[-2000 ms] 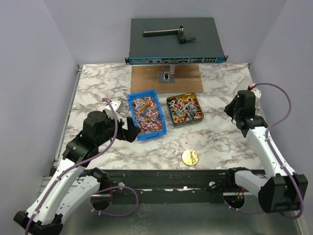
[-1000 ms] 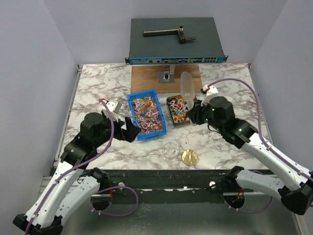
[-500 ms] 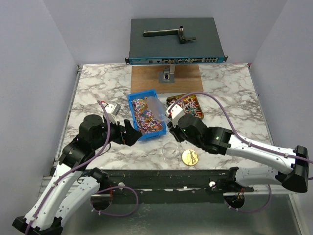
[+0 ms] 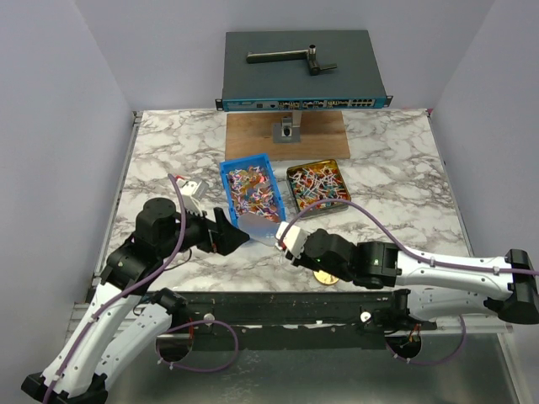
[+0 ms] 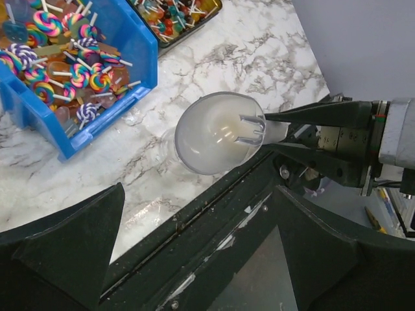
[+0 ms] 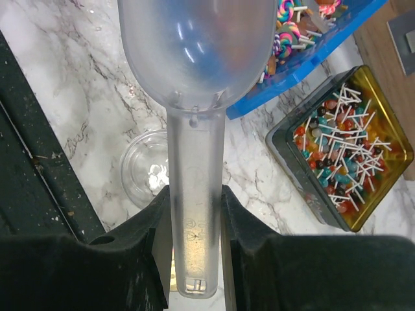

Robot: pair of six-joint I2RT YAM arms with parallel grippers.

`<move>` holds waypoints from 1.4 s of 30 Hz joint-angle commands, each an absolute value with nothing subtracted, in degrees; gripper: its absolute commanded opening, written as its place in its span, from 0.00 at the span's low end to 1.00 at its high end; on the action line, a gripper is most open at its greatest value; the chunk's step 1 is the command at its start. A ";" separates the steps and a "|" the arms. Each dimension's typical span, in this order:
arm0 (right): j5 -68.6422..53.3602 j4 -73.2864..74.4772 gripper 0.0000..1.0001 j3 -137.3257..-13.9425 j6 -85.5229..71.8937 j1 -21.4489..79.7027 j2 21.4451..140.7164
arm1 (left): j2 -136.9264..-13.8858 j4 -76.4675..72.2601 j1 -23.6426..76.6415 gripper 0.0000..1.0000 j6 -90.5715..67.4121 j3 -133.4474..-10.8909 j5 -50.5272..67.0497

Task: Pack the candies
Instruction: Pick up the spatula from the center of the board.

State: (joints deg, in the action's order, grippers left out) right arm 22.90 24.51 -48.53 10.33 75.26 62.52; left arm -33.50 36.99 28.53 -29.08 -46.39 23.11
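The candies are colourful lollipops heaped in a blue bin (image 4: 251, 195) (image 5: 139, 39) and smaller sticks in a gold-lined tin (image 4: 317, 187) (image 6: 350, 149). My right gripper (image 4: 290, 242) (image 6: 194, 220) is shut on the handle of a translucent plastic scoop (image 4: 263, 225) (image 6: 194, 45) (image 5: 217, 133). Its empty bowl hovers at the bin's near corner, with a small clear jar (image 6: 144, 170) under my right gripper. To the left of the scoop, my left gripper (image 4: 232, 236) (image 5: 194, 259) stands wide open with nothing between its fingers.
A gold disc lid (image 4: 327, 273) lies near the table's front edge, partly under my right arm. At the back, a wooden board (image 4: 286, 135) stands in front of a grey rack unit (image 4: 303, 67). The black front rail (image 5: 214, 214) runs just below the scoop.
My right arm swept from the far right across the tin and bin down to the front, carrying the scoop. The left gripper edged right toward the scoop and stayed open.
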 commanded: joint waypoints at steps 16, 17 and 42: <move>19.37 25.00 0.01 -47.55 23.82 78.21 57.44 | -35.57 37.97 28.56 0.71 -30.23 -43.08 31.69; 19.14 25.29 0.01 -47.82 23.82 78.17 57.56 | -35.60 37.97 28.56 0.68 -30.23 -43.00 31.77; 18.06 26.43 0.01 -50.82 24.01 79.34 60.55 | -33.90 37.10 28.56 0.39 -30.67 -42.55 35.47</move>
State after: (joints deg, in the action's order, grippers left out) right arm 18.57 26.68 -48.60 23.09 78.63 60.03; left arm -34.44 37.54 28.53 -30.63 -43.20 33.19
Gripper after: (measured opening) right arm 0.301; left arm 0.442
